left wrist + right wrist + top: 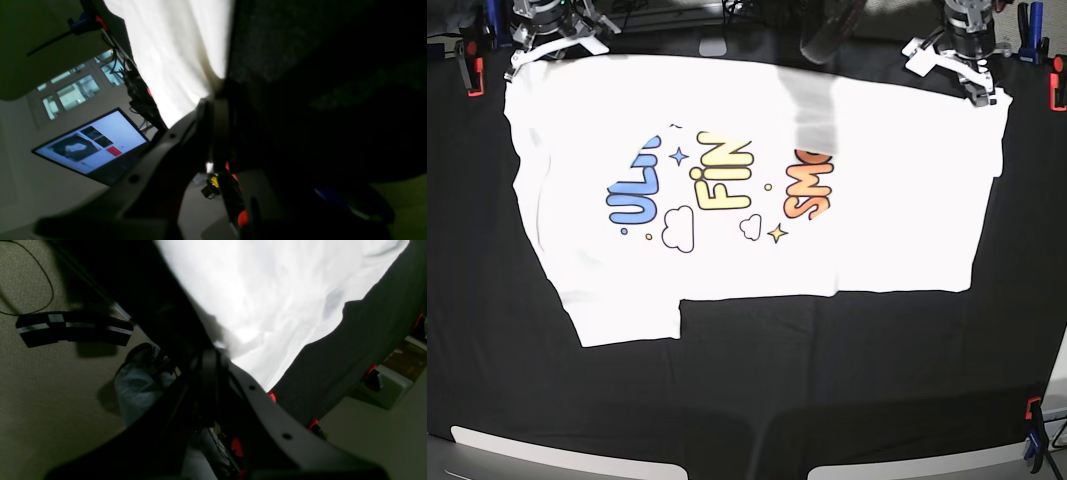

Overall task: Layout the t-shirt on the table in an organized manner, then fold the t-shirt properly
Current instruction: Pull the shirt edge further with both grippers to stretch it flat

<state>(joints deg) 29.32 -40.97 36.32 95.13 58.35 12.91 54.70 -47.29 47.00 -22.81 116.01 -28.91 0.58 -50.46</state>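
Left claw [975,85] and right claw [545,45] each pinched a far corner of the t-shirt [727,250], spread print-up on the tabletop [827,400], so uneven pulling probably risked skewing it or slipping a corner, far side already folded

dim, blurred wrist views with blown-out white t-shirt [747,190]; sharper base view, glaring cloth

You see the table [847,380] covered with black cloth, and the t-shirt [727,250] lies flat on it, print up.
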